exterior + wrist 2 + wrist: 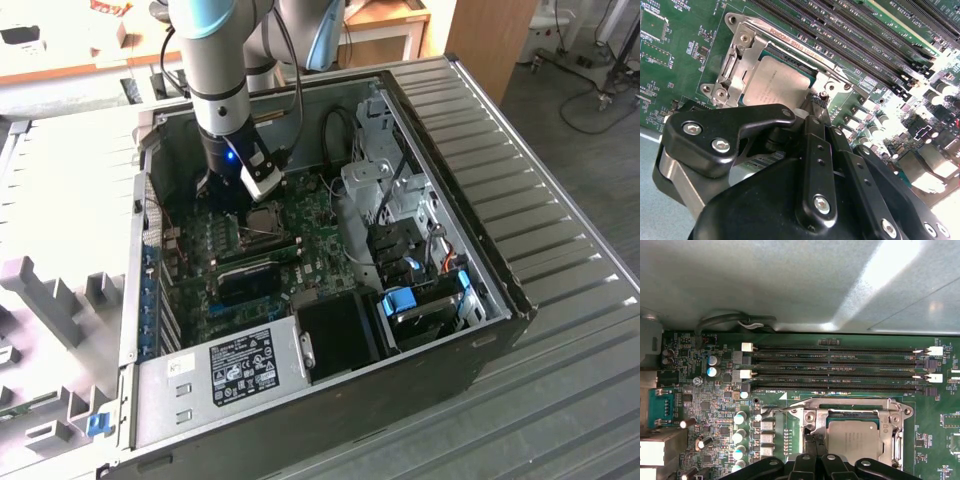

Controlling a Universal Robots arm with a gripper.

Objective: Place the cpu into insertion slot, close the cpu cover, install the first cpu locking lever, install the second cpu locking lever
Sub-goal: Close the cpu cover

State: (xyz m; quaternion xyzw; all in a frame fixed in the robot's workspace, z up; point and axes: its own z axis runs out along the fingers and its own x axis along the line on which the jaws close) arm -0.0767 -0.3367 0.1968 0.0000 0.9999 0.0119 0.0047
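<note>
exterior view: gripper [235,203] is hovering right over the insertion slot [263,222]. second wrist view: cpu [777,82] is sitting inside that slot, cpu cover [732,65] lying flat around it. first wrist view: fingers [810,445] are pressing together at the slot's edge, gripping nothing visible.

Exterior view: high, well back, looking down into the open computer case [400,405]. Both wrist views sit close above the motherboard [710,405], the first square-on, the second tilted past the gripper [813,102]. Shared by both wrist views: cpu [852,440] [775,82], memory slots [840,367] [860,45].
</note>
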